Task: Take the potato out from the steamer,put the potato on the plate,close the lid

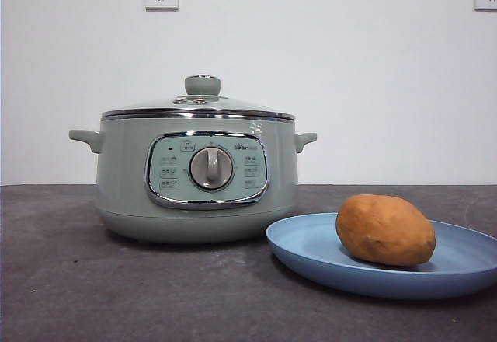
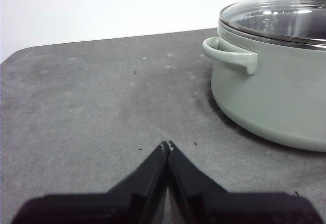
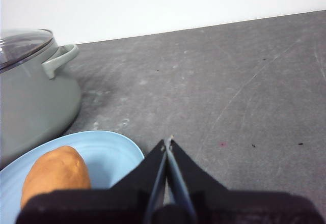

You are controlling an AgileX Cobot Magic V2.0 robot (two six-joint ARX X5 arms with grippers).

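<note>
The potato (image 1: 385, 230) lies on its side on the plate (image 1: 311, 247), which sits on the table (image 1: 70, 280) at about four o'clock from the steamer (image 1: 124, 194), its rim just beside the pot's base. The lid (image 1: 199, 107) rests level on the steamer's rim, knob upward, so the pot looks closed. The task seems finished. Neither arm shows in the front view. The left gripper (image 2: 167, 144) hangs above bare table beside the steamer, jaws pressed together and empty. The right gripper (image 3: 167, 141), jaws likewise together, hangs near the plate's edge, holding nothing.
</note>
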